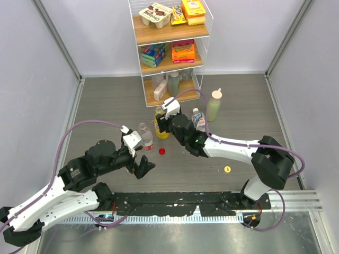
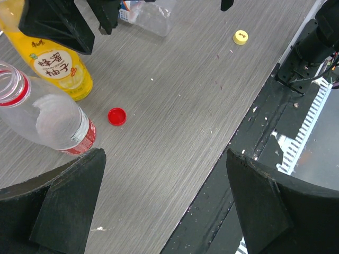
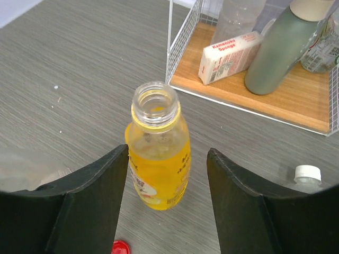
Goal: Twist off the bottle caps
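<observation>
**A:** Where do the pincers stand?

**B:** The left pincer [image 2: 165, 156] is spread wide and empty, well above the tabletop [image 2: 180, 90] near the red-label bottle [image 2: 50, 119]. The right pincer [image 3: 168, 153] hangs with its fingers apart on either side of the juice bottle [image 3: 158, 159]. There is a gap on one side, so I judge nothing is gripped.

**A:** And the bottles?

**B:** Two are upright and one lies on its side. The juice bottle has a bare, open neck and is mostly full of yellow drink, so it is probably the heaviest and steadiest. The red-label bottle just beside it is open too. It is thin clear plastic, and I can't tell how much is in it. The blue-and-white-label bottle [image 1: 199, 120] lies on the far side of the right pincer, near the rack [image 3: 296, 108]. Its white cap [image 3: 308, 172] is still on, so that's the one left.

**A:** How would you take it?

**B:** It looks light and soft-walled, likely to dent or roll. I'd brace the body low with one pincer, firmly but not crushing it. The other should pinch the cap squarely across its rim. The cap is small, hard plastic and will probably slip if caught off-centre.

**A:** The loose caps?

**B:** The red cap [image 2: 117, 116] lies on the tabletop near the red-label bottle's foot. The yellow cap [image 2: 241, 36] lies well apart, towards the right arm's base.
</observation>
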Robot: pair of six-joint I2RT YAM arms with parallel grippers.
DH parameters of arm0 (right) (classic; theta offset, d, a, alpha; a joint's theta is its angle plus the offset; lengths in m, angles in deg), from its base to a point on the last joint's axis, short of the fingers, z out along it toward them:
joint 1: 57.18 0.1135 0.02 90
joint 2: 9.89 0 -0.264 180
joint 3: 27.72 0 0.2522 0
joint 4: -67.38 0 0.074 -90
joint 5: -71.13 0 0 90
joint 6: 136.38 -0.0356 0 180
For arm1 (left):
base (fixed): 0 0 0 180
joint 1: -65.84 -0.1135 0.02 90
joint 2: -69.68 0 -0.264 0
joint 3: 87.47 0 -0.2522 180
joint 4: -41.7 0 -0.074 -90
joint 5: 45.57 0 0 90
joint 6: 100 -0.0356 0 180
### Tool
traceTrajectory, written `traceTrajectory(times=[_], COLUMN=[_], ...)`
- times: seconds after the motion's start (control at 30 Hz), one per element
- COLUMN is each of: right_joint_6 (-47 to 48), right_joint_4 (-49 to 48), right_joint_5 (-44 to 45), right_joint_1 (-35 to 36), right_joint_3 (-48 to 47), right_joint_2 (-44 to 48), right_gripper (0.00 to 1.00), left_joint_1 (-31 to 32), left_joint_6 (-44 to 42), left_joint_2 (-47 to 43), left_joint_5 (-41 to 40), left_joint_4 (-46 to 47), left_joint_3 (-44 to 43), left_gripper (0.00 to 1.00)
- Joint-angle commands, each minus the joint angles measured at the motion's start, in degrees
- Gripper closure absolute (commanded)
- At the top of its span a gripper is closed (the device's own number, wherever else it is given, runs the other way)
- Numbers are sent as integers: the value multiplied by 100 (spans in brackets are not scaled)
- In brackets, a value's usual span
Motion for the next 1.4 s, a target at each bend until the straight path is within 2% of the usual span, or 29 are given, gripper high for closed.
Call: traceTrajectory(times=[0.0, 0.03, 0.1, 0.3, 0.5, 0.7, 0.93, 1.2, 1.37], right_joint_6=[-263, -281, -386, -693, -1150, -2369, -4155, -4736, -4886], right_joint_4=[286, 339, 435, 725, 1621, 2984, 3564, 3899, 3777], right_joint_5=[52, 43, 17, -63, 543, 834, 817, 1009, 1150], right_joint_1=[24, 24, 24, 24, 24, 15, 15, 15, 24], right_joint_3=[-191, -226, -287, -454, -964, -2061, -2133, -2125, -1730], right_joint_2=[317, 335, 414, 757, 1292, 1556, 2102, 2382, 2761], right_gripper=[32, 25, 19, 16, 11, 11, 11, 11, 10], left_joint_1=[-3, 6, 6, -3, 6, 6, 6, 6, -3], left_joint_6=[-14, -14, -14, -5, 3, 21, 21, 3, -5], left_joint_2=[23, 23, 32, 32, 102, 146, 216, 445, 559], left_joint_5=[-28, -20, -11, 7, 24, 59, -11, 24, 130], left_joint_4=[195, 187, 186, 187, 187, 178, 134, 116, 116], left_joint_3=[25, 25, 25, 25, 25, 8, 16, -1, -1], left_gripper=[0, 0, 0, 0, 0, 0, 0, 0, 0])
